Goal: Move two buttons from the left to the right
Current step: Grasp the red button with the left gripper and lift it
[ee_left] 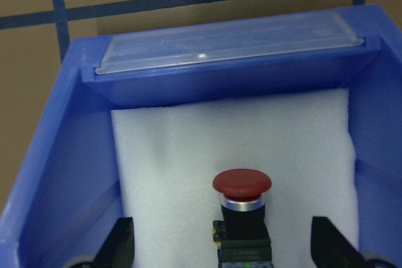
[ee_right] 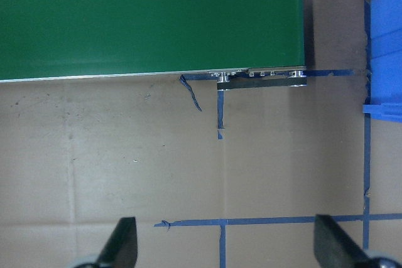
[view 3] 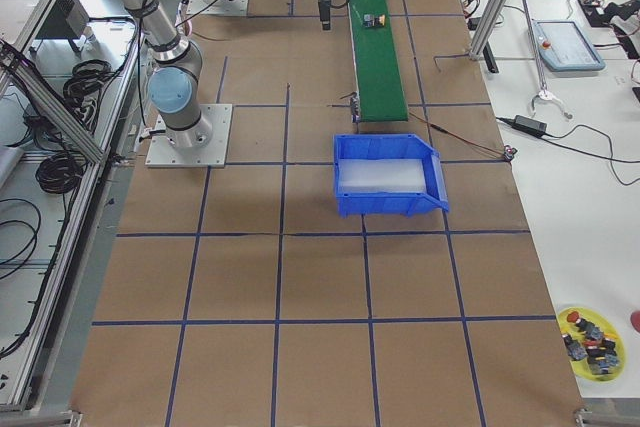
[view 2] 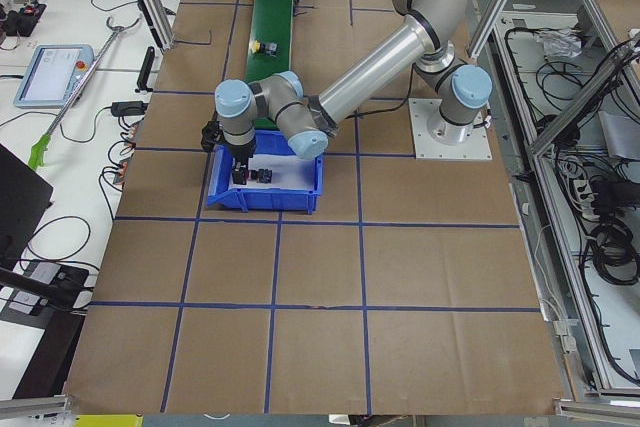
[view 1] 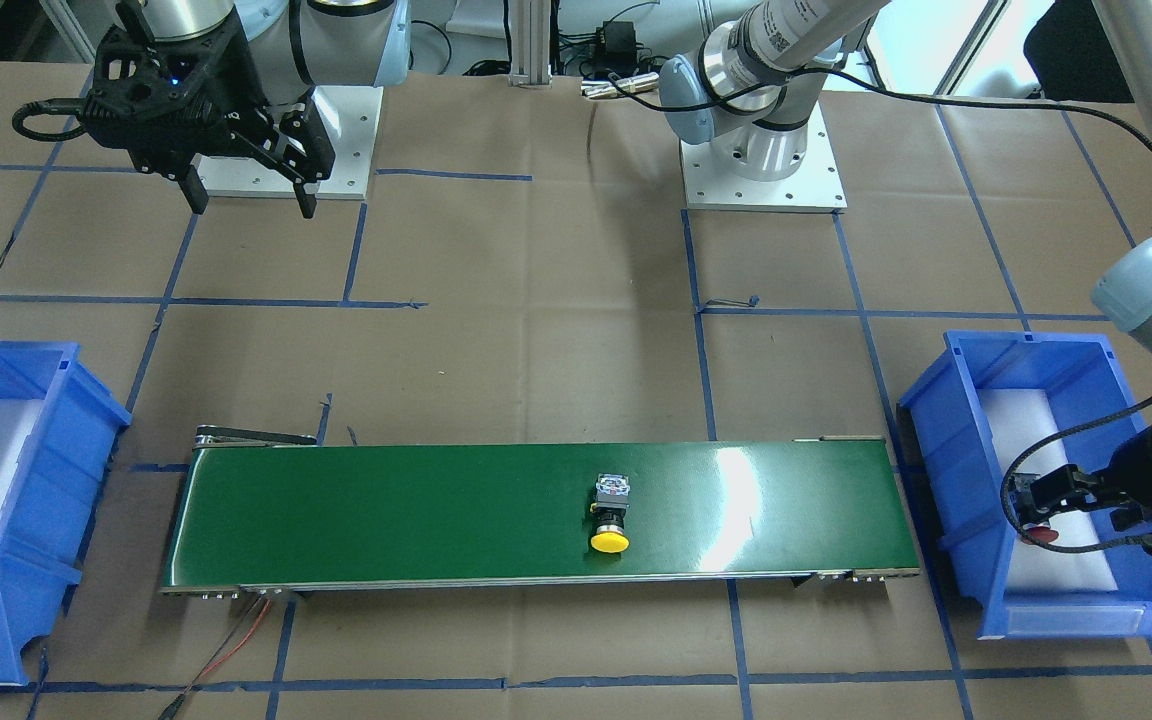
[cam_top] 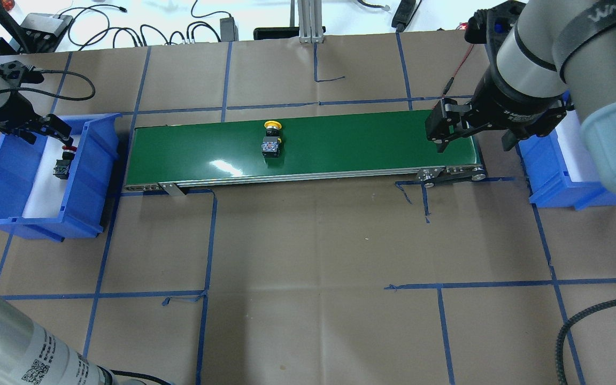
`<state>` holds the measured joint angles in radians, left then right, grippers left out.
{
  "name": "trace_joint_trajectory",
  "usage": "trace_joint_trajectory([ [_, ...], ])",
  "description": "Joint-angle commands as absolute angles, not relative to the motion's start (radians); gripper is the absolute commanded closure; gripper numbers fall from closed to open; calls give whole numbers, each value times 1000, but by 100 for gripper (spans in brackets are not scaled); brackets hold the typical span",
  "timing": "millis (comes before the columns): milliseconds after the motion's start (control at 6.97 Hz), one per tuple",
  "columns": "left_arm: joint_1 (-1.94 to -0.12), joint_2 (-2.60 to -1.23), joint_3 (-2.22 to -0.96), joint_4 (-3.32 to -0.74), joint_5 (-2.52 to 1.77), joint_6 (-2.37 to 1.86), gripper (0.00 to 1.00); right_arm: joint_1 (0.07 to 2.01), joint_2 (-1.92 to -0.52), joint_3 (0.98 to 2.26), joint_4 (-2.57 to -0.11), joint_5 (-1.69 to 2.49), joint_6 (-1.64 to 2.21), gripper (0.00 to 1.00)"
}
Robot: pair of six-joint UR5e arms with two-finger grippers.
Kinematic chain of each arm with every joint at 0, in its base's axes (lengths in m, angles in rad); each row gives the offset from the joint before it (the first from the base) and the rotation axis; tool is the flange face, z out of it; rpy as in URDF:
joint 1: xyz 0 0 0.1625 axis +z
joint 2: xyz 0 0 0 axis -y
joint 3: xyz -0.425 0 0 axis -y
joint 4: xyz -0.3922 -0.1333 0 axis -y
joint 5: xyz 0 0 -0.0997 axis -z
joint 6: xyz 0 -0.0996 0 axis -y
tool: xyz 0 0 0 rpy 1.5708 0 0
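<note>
A red button point(ee_left: 242, 200) lies on white foam in the left blue bin point(cam_top: 91, 176), its cap pointing at the bin's end wall. My left gripper point(ee_left: 223, 249) is open, with one finger on each side of the button, not touching it; it also shows in the overhead view point(cam_top: 54, 133) and the front view point(view 1: 1041, 505). A yellow button point(cam_top: 271, 140) lies on its side on the green conveyor belt point(cam_top: 351, 144), near the middle; it also shows in the front view point(view 1: 611, 515). My right gripper point(cam_top: 447, 131) is open and empty, hovering by the belt's right end.
The right blue bin point(cam_top: 559, 171) with white foam stands beyond the belt's right end; it also shows in the front view point(view 1: 46, 480). A red wire point(view 1: 236, 640) runs from the belt. A yellow dish of spare buttons point(view 3: 590, 342) sits far off in the right side view.
</note>
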<state>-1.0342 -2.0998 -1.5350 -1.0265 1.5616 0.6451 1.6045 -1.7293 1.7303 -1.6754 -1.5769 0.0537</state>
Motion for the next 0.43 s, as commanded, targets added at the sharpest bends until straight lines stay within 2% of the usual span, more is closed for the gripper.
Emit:
trace_joint_trajectory([
  [0,-1037,-2105,-1565,-1016,1562,627,1,1605,-1729,1730,-1675,-1575,54,0],
  [287,-1035,-2103,-1623,-950,1563,624,1,1605,-1732,1730,-1675,-1575,54,0],
])
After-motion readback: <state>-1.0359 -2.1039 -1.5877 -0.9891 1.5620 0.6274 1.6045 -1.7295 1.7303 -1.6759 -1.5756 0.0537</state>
